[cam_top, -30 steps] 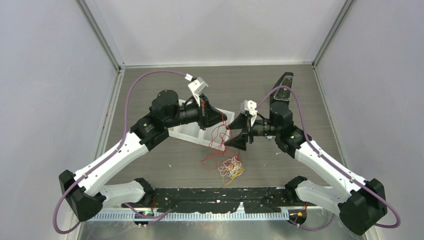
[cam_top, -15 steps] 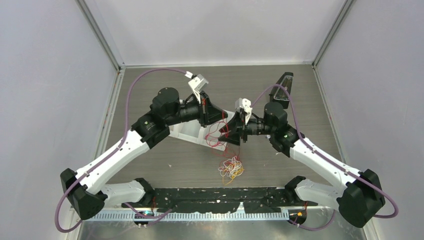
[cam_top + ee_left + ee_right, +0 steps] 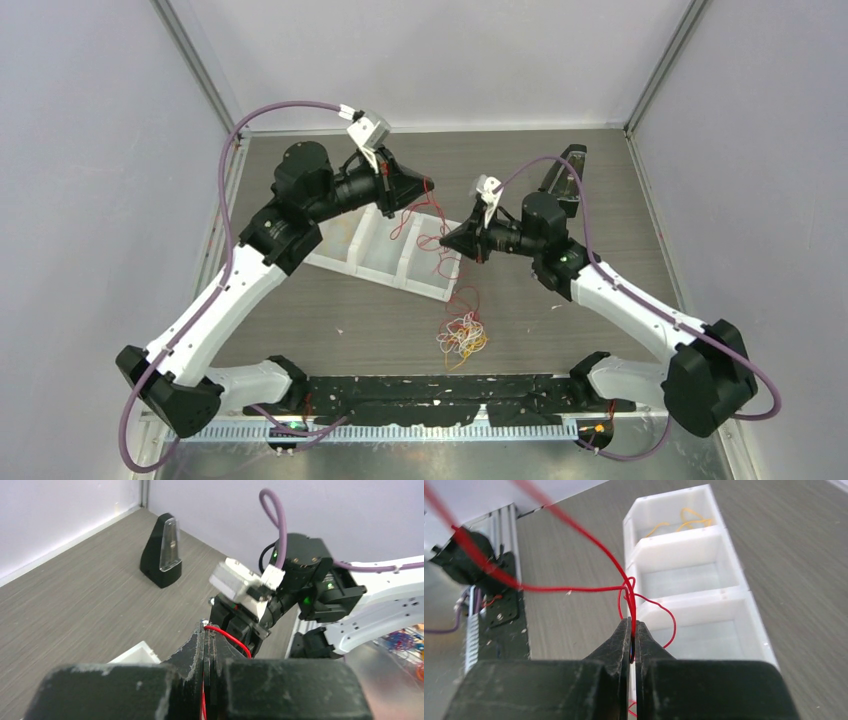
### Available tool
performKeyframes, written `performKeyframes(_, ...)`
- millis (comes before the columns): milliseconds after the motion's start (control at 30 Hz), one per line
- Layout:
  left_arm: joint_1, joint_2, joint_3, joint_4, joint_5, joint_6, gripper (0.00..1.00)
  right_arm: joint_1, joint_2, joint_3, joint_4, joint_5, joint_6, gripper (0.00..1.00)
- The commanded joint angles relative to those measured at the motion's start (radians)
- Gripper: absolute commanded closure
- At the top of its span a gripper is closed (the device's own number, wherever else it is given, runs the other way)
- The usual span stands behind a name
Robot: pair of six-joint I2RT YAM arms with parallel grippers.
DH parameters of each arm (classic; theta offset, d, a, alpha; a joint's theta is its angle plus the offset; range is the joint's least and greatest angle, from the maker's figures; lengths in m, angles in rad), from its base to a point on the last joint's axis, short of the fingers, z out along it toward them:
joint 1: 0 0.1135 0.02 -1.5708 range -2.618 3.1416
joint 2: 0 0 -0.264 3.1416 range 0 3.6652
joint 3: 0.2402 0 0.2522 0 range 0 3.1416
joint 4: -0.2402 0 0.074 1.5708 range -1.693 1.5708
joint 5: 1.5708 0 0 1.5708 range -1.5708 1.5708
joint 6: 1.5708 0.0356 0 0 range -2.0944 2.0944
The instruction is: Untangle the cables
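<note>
A red cable [image 3: 404, 214] stretches between my two grippers above the white three-compartment tray [image 3: 372, 263]. My left gripper [image 3: 430, 185] is shut on a middle stretch of the red cable [image 3: 231, 637], which comes out at the tips of the left gripper [image 3: 206, 627]. My right gripper [image 3: 444, 240] is shut on a knotted stretch of the red cable [image 3: 574, 587], pinched at the tips of the right gripper [image 3: 631, 626]. Red strands hang down to a tangled pile of red, white and yellow-orange cables [image 3: 462, 335] on the table.
A few yellow-orange cables [image 3: 684, 520] lie in the tray's far compartment [image 3: 674, 510]. A black wedge-shaped stand [image 3: 565, 172] is at the back right, the same stand [image 3: 162, 552] showing in the left wrist view. A black rail [image 3: 440, 400] runs along the near edge.
The left gripper rose and moved back-left with the red cable. The right gripper moved in towards it and shut on the red cable. The red strands lifted off the table.
</note>
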Motion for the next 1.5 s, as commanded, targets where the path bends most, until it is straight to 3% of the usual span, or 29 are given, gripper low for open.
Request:
performKeyframes(0, 0.029, 0.048, 0.018, -0.049, -0.052, 0.107, 1.0, -0.018, 0.072, 0.095, 0.123, 0.101, 0.053, 0.95)
performKeyframes(133, 0.033, 0.087, -0.029, -0.016, -0.139, 0.142, 1.0, -0.046, 0.175, 0.09, 0.15, 0.11, 0.081, 0.95)
performKeyframes(400, 0.031, 0.215, -0.134, 0.04, -0.183, 0.125, 1.0, -0.075, 0.357, 0.117, 0.235, 0.099, 0.151, 0.95)
performKeyframes(633, 0.023, 0.356, -0.207, 0.13, -0.226, 0.101, 1.0, -0.08, 0.442, 0.152, 0.206, 0.17, 0.162, 0.95)
performKeyframes(733, 0.014, 0.401, -0.224, 0.17, -0.269, 0.107, 1.0, -0.08, 0.444, 0.167, 0.19, 0.166, 0.164, 0.84)
performKeyframes(800, 0.008, 0.423, -0.226, 0.189, -0.32, 0.103, 1.0, -0.081, 0.438, 0.19, 0.142, 0.152, 0.153, 0.67)
performKeyframes(900, 0.005, 0.449, -0.203, 0.169, -0.387, 0.082, 1.0, -0.098, 0.418, 0.264, -0.075, 0.122, 0.122, 0.51)
performKeyframes(1033, -0.005, 0.456, -0.213, 0.181, -0.43, 0.095, 1.0, -0.124, 0.351, 0.283, -0.269, 0.065, 0.064, 0.4)
performKeyframes(1267, -0.071, 0.476, -0.21, 0.167, -0.532, 0.15, 1.0, -0.155, 0.259, 0.273, -0.404, 0.037, 0.03, 0.31)
performKeyframes(1467, -0.141, 0.541, -0.157, 0.09, -0.673, 0.228, 1.0, -0.243, 0.231, 0.223, -0.443, 0.036, 0.095, 0.3)
